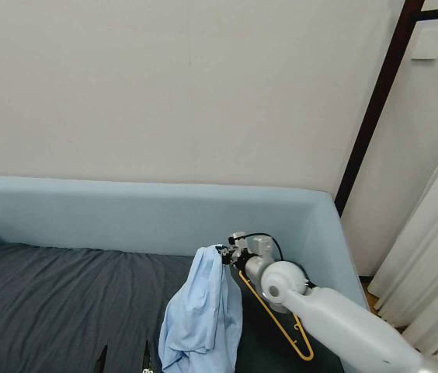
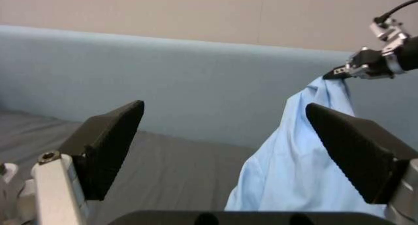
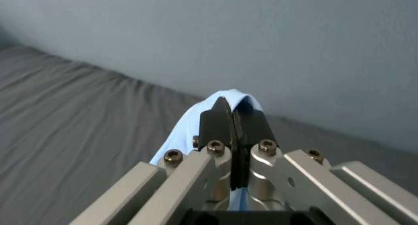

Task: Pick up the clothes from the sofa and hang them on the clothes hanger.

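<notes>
A light blue shirt hangs in folds above the dark grey sofa seat, pinched at its top by my right gripper, which is shut on the cloth. From the right wrist camera the fingertips press together over the shirt. A yellow clothes hanger lies on the seat beside the right arm, near the sofa's right end. My left gripper stands open, low to the left of the shirt, with nothing between its black fingers. Its fingertips show at the head view's bottom edge.
The sofa's pale blue backrest runs along a white wall. Its right armrest stands next to a dark door frame and white curtains. The seat to the left lies bare.
</notes>
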### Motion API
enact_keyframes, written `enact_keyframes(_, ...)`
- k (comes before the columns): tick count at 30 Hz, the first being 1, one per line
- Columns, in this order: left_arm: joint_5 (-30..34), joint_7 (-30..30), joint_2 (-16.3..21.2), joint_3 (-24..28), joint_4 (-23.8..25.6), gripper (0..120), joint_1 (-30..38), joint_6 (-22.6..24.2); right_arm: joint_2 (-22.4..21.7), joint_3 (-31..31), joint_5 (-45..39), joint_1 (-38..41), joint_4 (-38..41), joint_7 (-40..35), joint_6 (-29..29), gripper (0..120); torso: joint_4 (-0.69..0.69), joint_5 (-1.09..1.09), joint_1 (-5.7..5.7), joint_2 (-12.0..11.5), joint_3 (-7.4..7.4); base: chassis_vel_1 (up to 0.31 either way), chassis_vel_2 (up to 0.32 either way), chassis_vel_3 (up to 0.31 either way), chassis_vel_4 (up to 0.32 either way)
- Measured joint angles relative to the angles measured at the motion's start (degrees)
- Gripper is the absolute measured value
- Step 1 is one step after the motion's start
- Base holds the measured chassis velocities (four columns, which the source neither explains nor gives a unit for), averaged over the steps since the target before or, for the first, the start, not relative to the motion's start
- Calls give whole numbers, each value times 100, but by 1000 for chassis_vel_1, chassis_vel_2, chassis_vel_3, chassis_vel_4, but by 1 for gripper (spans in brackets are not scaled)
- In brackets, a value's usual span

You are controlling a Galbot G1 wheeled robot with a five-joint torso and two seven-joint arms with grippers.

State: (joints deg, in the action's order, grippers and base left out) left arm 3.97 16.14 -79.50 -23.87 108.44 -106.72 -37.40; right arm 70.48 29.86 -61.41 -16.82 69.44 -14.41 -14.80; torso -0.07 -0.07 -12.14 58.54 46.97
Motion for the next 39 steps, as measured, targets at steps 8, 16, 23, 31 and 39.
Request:
enact_keyframes(8,-96,6,-79,-1,-85,98,-36,-60,1300,187,289,597,-1815,221,388,0,5,1,0,0,-1,0,0,0,0)
enact_keyframes(16,-164,5,-82,30,-91,98,-40,-66,1724,156,978,459,-2471,601,530,15,-1,4,0,0,0,0,0,0,0)
enact_keyframes(23,-192,13,-45,60,-93,98,-27,-69,990,436,1568,286,-1539,604,206,38,-2,4,1,1,-2,0,0,0,0)
enact_keyframes(31,-196,16,43,73,-58,98,-28,-67,-544,389,2712,-311,211,625,461,70,-1,7,1,1,-2,0,0,0,0)
enact_keyframes(39,-175,15,100,87,-88,98,-8,-36,-1926,-377,4819,-1793,999,1018,1708,97,-2,6,1,2,-2,0,0,0,0)
